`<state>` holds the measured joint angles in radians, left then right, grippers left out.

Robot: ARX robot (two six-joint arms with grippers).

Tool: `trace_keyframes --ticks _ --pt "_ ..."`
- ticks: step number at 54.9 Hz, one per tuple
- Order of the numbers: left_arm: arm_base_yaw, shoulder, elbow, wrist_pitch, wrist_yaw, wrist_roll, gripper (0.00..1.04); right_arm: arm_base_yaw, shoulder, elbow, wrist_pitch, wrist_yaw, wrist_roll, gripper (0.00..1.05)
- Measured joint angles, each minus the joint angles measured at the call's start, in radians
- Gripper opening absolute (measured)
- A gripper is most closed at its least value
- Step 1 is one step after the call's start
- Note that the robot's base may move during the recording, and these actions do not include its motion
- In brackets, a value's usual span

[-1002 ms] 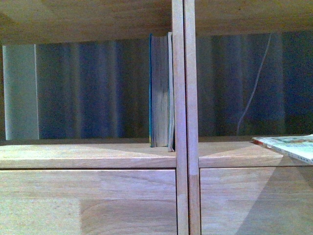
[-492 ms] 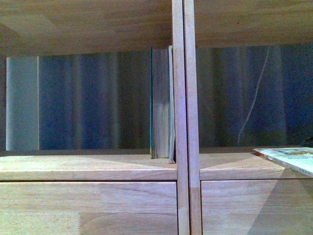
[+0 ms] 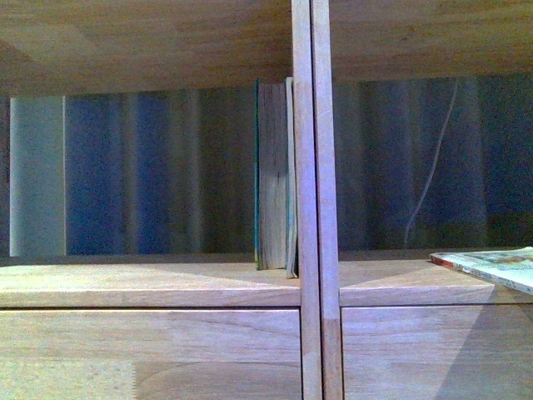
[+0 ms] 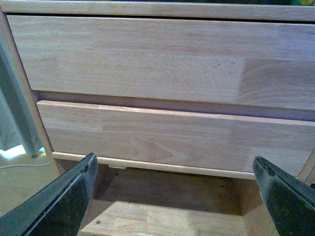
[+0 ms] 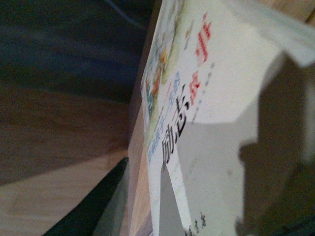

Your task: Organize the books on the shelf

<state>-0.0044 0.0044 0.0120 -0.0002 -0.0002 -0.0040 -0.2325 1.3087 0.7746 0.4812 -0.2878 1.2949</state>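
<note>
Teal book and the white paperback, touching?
Apart. Front view: the teal book stands left of the central upright, the white paperback is right of it.

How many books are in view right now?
3. A teal book stands left of the central upright, a thin pale book between them, and a white paperback is nearly flat, low at the far right. Others may be hidden.

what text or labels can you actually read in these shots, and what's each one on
"励志": large black characters on the white paperback cover, right wrist view.
Red characters beside them: too blurred to read.
Small print elsewhere on that cover: too small to read.
No text visible on the teal book, shelf or drawer fronts.
</note>
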Motion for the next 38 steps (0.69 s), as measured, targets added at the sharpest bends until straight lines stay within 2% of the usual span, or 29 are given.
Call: trace_keyframes --ticks 14,23,25,26,27,28,30,35,38 --pt "0.0 0.0 0.0 0.0 0.0 0.0 0.97 -0.005 0.0 -0.023 0.029 0.008 0.015 0.1" --pt "0.005 0.003 0.0 0.0 0.022 -0.002 0.97 -0.011 -0.018 -0.052 0.061 -0.006 0.031 0.07" --pt "0.047 0.031 0.006 0.004 0.163 -0.018 0.97 -0.017 -0.026 -0.06 0.07 -0.019 0.035 0.07" --pt "0.089 0.06 0.011 0.015 0.267 -0.028 0.97 -0.023 -0.032 -0.065 0.079 -0.028 0.039 0.07" --pt "0.109 0.078 0.014 0.024 0.318 -0.028 0.97 -0.026 -0.035 -0.068 0.083 -0.033 0.042 0.07" --pt "0.155 0.121 0.021 0.042 0.427 -0.03 0.97 -0.033 -0.042 -0.072 0.09 -0.043 0.046 0.07" --pt "0.214 0.185 0.031 0.074 0.558 -0.035 0.97 -0.043 -0.055 -0.077 0.101 -0.056 0.05 0.07" --pt "0.325 0.32 0.049 0.184 0.79 -0.053 0.97 -0.076 -0.087 -0.082 0.134 -0.111 0.065 0.07" --pt "0.361 0.398 0.069 0.26 0.862 -0.064 0.97 -0.102 -0.108 -0.082 0.153 -0.131 0.072 0.07"
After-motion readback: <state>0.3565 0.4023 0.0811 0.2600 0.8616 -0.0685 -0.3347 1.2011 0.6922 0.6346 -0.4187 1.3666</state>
